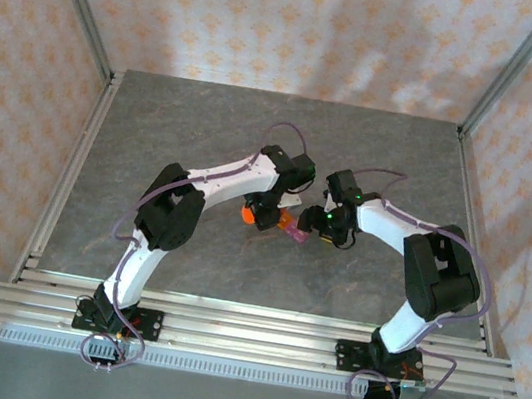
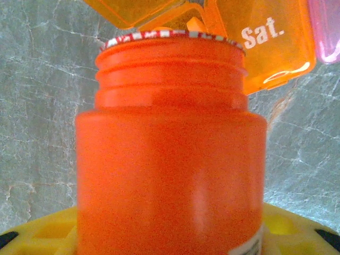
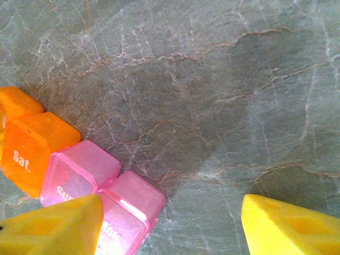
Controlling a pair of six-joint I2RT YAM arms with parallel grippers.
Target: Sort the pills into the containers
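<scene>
An uncapped orange bottle (image 2: 170, 159) is clamped in the left gripper (image 1: 265, 216), its mouth just beside the containers (image 3: 79, 164) (a strip of orange and pink cells), which lie about mid-tabletop. The right gripper (image 3: 170, 228) is spread wide and holds nothing, with one yellow finger (image 3: 53, 226) overlapping a pink cell. The tabletop (image 1: 157, 122) is grey veined stone, enclosed by patterned peach walls (image 1: 274, 19) and aluminium rails (image 1: 245, 333).

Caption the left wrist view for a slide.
Left hand holds an open orange plastic bottle, mouth toward the translucent orange "Sat." pill cell.
</scene>
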